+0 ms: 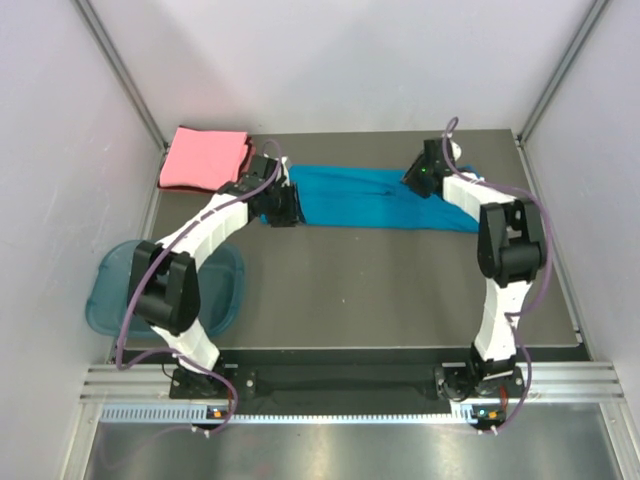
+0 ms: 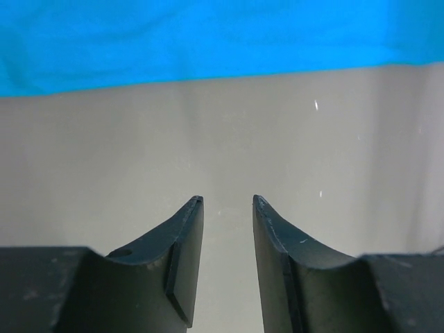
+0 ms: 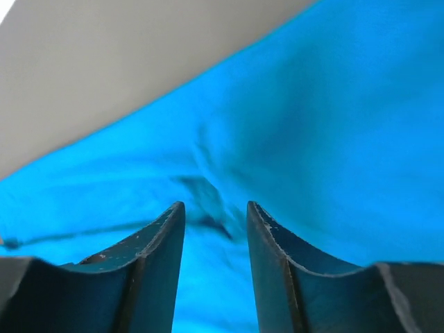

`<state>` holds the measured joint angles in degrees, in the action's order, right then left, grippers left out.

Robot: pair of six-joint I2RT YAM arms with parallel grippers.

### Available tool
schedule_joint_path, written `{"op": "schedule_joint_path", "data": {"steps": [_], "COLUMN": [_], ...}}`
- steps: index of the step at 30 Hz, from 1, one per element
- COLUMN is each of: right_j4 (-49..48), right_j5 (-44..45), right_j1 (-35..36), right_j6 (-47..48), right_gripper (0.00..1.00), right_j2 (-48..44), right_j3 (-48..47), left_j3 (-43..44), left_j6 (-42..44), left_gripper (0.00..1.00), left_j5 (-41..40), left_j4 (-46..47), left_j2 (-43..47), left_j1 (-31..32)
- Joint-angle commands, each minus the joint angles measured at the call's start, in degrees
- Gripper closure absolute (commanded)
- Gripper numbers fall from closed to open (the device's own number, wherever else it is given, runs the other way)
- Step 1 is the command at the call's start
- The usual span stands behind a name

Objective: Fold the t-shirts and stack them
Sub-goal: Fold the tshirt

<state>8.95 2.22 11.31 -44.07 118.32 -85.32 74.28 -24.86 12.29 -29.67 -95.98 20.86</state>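
The teal-blue t-shirt (image 1: 375, 198) lies as a long folded strip across the far part of the table. The salmon-pink t-shirt (image 1: 205, 158) lies folded at the far left corner. My left gripper (image 1: 283, 208) is at the strip's left end; in the left wrist view it (image 2: 227, 200) is open and empty over bare table, with the teal edge (image 2: 208, 41) beyond it. My right gripper (image 1: 420, 178) is at the strip's right part; in the right wrist view it (image 3: 215, 205) is open just above the teal cloth (image 3: 312, 139), holding nothing.
A translucent blue plastic tub (image 1: 110, 285) sits at the table's left edge beside the left arm. The dark table mat (image 1: 360, 290) reaches to white walls at the back and sides. A metal rail (image 1: 340, 385) runs along the near edge.
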Motion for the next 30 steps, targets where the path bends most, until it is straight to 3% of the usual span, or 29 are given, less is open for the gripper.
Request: {"op": "schedule_joint_path", "data": {"steps": [1,4,7,10,18,21,30], "right_j4": [7.48,10.90,12.06,14.76,12.23,11.71,9.07], "right_j5": [-0.02,-2.04,-5.46,-8.28,-10.05,-6.28,-3.01], "right_j1": [-4.18,-8.40,-13.57,-17.19,-21.15,-21.86,-23.35], "right_j6": [4.25,8.47,12.77,16.02,22.19,22.89,25.35], "right_gripper": [0.58,0.78,0.90,0.94,0.96,0.97,0.99], "right_j2": [-10.29,-14.34,-16.10,-14.62,-7.68,-6.18,-4.32], "right_j3": [2.51,7.53,11.04,11.58,10.97,10.79,9.29], "left_j3": [4.20,6.75,10.09,14.48,23.62,24.95,25.39], "left_j6": [-3.25,-4.84,-5.02,-5.11,-5.90,-6.43,-6.78], "left_gripper": [0.60,0.60,0.60,0.61,0.62,0.62,0.62], "left_j5": [-2.55,-1.75,-2.27,-3.85,-11.76,-16.93,-21.61], "left_j4": [1.98,3.21,3.39,1.20,-3.02,-4.95,-7.15], "left_j2": [-3.15,-7.28,-12.90,-18.87,-29.34,-31.62,-34.62], "left_j1": [-1.61,-2.93,-3.19,-3.63,-4.60,-5.04,-6.89]}}
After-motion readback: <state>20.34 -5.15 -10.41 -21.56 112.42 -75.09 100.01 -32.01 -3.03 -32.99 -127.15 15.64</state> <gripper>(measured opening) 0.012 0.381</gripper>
